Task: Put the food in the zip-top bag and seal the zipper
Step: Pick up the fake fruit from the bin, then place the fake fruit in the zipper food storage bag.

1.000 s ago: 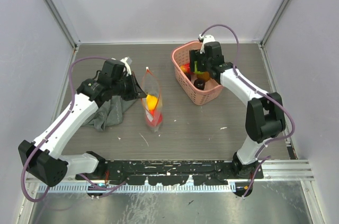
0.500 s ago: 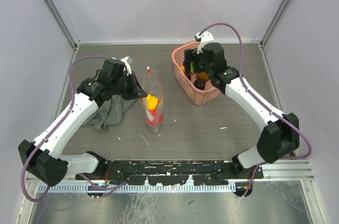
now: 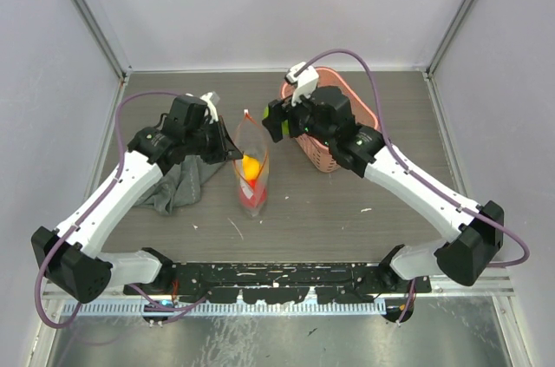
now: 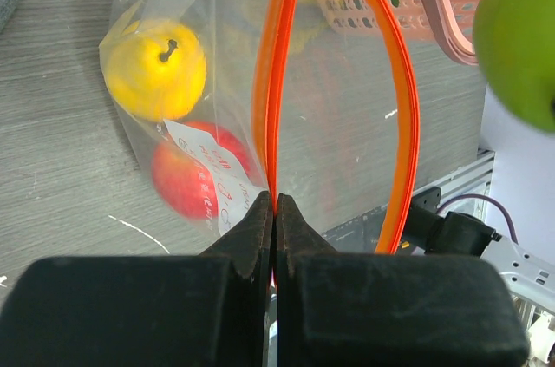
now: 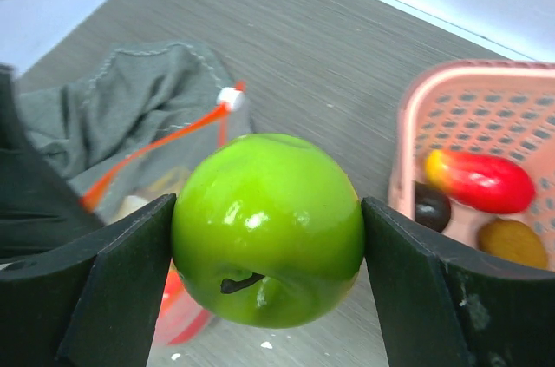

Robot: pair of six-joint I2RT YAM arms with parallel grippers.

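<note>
- Left gripper (image 4: pixel 275 211) was clamped tight on one side of the zipper (image 4: pixel 279 81), its fingers pressed together on the orange strip.
- Zip-top bag (image 3: pixel 250 174) sat on the table (image 3: pixel 329 211) left of centre, beside the grey cloth (image 3: pixel 178 185), with the mouth edge held up by the left claw.
- The mouth gaped: the far strand of the zipper bowed well away from the pinched one.
- The white slider tab (image 5: pixel 230 98) sat at the far end of the strip.
- Inside the bag was a yellow fruit (image 4: pixel 156 68), and below it a red apple (image 4: pixel 186 176) with a white label over it; the two were touching or nearly so.
- Right gripper (image 5: pixel 269 215) was spread wide around a green apple (image 4: pixel 519 33), one finger pad flat on each side, with the apple off the table.
- The apple hung between the bag mouth and the pink basket (image 5: pixel 408 150), probably closer to the bag; the overhead view was poor for height.
- The basket stood right of the bag, apart from it, holding a red-yellow piece (image 5: pixel 481 180), a dark round one (image 5: pixel 431 206) and a brownish one (image 5: pixel 512 241).
</note>
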